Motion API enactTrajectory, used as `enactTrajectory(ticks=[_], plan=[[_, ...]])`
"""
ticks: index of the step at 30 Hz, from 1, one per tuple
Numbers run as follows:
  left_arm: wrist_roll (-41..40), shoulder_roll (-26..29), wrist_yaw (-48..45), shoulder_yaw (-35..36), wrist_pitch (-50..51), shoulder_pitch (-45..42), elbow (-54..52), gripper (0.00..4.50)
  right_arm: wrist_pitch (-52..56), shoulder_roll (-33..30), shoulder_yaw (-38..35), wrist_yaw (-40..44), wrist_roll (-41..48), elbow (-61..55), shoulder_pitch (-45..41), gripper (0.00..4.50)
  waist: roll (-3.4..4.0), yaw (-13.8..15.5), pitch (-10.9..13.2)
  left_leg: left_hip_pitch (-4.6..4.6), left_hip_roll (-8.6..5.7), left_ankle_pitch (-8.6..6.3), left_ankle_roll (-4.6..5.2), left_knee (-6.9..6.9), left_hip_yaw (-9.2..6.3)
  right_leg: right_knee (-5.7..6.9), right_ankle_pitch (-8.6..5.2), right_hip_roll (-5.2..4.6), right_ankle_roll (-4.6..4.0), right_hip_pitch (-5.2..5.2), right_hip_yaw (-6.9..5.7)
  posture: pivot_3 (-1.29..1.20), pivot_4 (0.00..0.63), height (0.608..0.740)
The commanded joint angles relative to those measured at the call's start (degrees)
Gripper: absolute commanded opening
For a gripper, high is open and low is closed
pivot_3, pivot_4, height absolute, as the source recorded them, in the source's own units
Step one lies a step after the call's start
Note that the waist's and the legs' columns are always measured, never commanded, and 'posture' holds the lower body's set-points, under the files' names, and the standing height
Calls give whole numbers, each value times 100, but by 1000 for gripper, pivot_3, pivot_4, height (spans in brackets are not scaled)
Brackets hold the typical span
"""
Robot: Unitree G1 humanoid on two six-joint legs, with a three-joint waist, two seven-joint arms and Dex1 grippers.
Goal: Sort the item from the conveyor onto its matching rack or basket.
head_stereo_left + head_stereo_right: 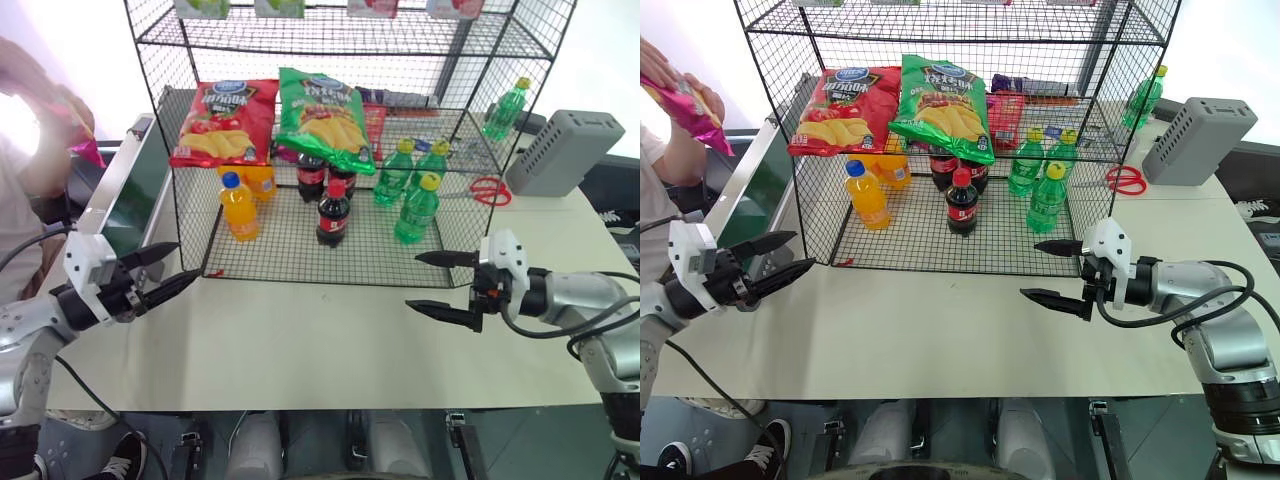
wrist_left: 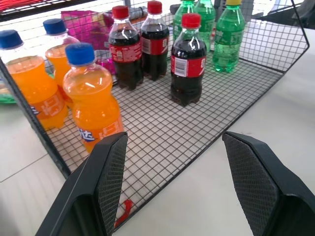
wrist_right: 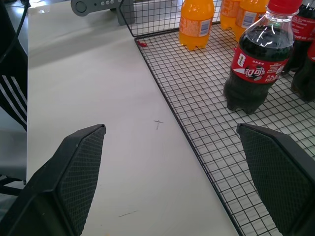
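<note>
A person's hand holds the item (image 1: 688, 104), a glossy magenta-pink chip bag, up at the far left above the conveyor (image 1: 758, 192), whose dark-green belt runs along the rack's left side. The rack (image 1: 300, 262), a tall black wire-grid unit, stands at the table's middle. My left gripper (image 1: 188, 261) hovers open and empty over the table's left front, pointing at the rack's lower tier, well below the bag. My right gripper (image 1: 1030, 268) is open and empty at the right front, just off the rack's front edge.
A red chip bag (image 1: 222, 122) and a green chip bag (image 1: 322, 118) lie on the middle tier. Orange bottles (image 2: 91, 103), cola bottles (image 3: 256, 64) and green bottles (image 1: 417, 208) stand on the bottom mesh. A grey vented box (image 1: 563, 152) and red scissors (image 1: 490, 190) sit at the right.
</note>
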Motion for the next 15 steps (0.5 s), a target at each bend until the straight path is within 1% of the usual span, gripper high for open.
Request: enactTrajectory(ticks=[1,15], plan=[[-9,-4,37,159,-90,67,-233,3252,-35,-32,-52,34,34,-93,-56,4446,0,0,0,0,0,0,0,0,0,0,0,0,0,0,0,0,150,740],[150,-54,221,128,-243,-31,-201,3252,-54,15,-23,-32,8,-70,-106,4446,0,0,0,0,0,0,0,0,0,1,0,0,0,0,0,0,150,740]])
